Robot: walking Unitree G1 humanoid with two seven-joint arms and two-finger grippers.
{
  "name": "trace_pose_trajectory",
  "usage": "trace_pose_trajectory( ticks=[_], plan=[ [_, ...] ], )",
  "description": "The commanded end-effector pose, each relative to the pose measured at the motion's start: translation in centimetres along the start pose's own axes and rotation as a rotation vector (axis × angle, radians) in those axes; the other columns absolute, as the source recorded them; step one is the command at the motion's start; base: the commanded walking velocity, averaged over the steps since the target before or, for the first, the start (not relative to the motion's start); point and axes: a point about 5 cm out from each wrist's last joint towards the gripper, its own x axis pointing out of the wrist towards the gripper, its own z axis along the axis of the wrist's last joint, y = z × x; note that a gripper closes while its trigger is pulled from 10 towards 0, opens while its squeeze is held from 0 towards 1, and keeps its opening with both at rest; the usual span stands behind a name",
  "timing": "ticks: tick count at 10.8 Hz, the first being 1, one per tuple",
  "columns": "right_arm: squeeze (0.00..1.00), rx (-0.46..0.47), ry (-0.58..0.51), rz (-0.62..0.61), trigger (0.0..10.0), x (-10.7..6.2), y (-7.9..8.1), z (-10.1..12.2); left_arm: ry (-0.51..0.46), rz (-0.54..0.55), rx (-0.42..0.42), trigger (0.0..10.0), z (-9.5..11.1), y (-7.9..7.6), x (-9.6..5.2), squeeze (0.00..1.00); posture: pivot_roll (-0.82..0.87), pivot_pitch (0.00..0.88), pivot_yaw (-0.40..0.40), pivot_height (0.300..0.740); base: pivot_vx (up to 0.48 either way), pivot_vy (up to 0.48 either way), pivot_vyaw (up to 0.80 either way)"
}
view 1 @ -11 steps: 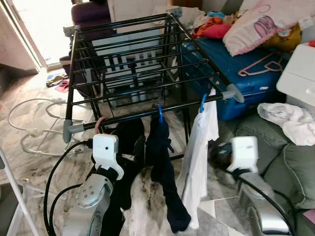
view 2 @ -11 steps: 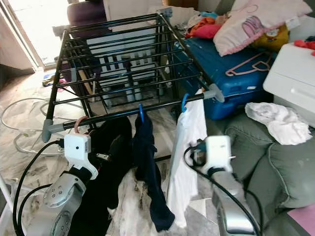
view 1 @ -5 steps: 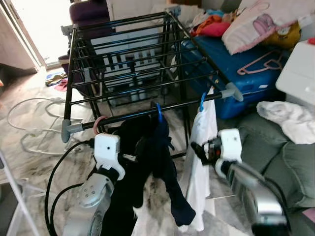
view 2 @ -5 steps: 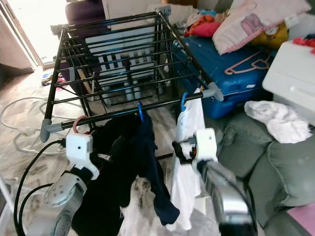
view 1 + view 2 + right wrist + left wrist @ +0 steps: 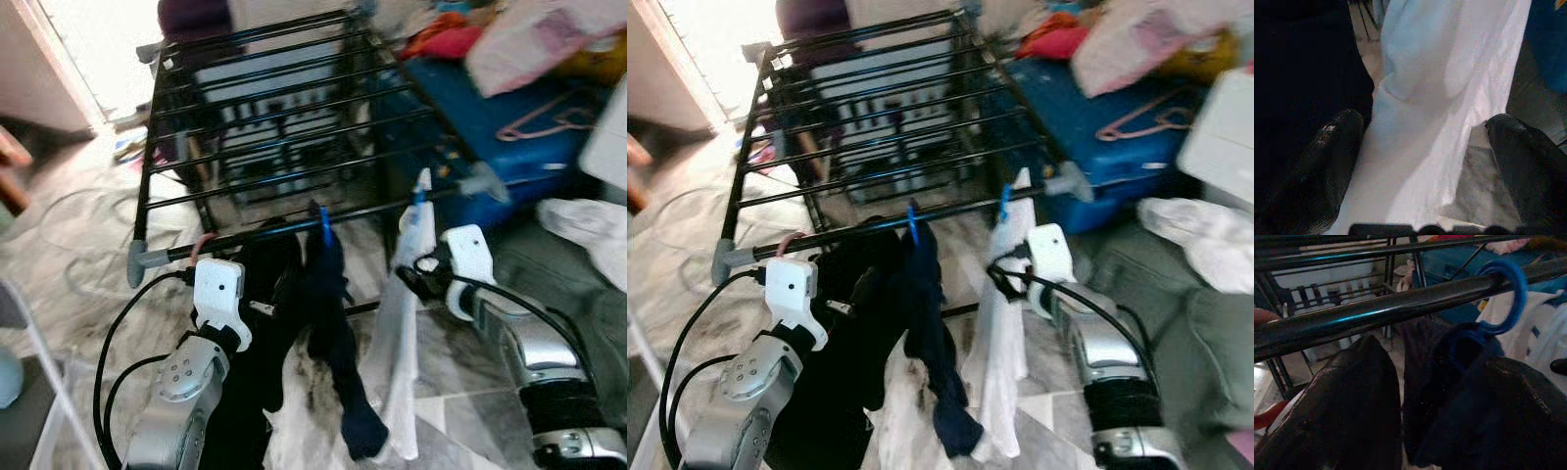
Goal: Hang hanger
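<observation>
Clothes hang on the black rack (image 5: pixel 294 127).
The right end effector (image 5: pixel 1420 161) is wide open around a white shirt (image 5: pixel 407 333). I cannot tell about the left end effector (image 5: pixel 245 308).

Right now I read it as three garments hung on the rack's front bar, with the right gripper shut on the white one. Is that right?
Not quite. Three garments do hang on the front bar, but the right gripper is open. The right wrist view shows its fingers spread on either side of the white garment, not closed on it.
</observation>
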Motion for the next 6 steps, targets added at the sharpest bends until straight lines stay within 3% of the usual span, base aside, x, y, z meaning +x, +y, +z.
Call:
trace_pose_trajectory(
  ticks=[1,5,6],
  plan=[
    [0.00,-0.033,-0.007,0.004,10.0,0.2,0.3,0.3,0.018,0.005,0.015,10.0,-0.1,0.3,-0.1,0.00,-0.15,0.035,0.146,0.740,0.000,0.000,0.00],
    [0.00,-0.157,-0.065,-0.251,10.0,-1.6,-2.5,0.0,0.006,0.052,-0.013,10.0,-0.2,0.7,-0.1,0.00,-0.16,0.032,0.130,0.740,0.000,0.000,0.00],
    [0.00,-0.097,-0.077,-0.269,10.0,-2.1,-2.4,-0.2,0.002,0.078,-0.035,10.0,-0.1,0.9,0.0,0.00,-0.16,0.032,0.130,0.740,0.000,0.000,0.00]
  ],
)
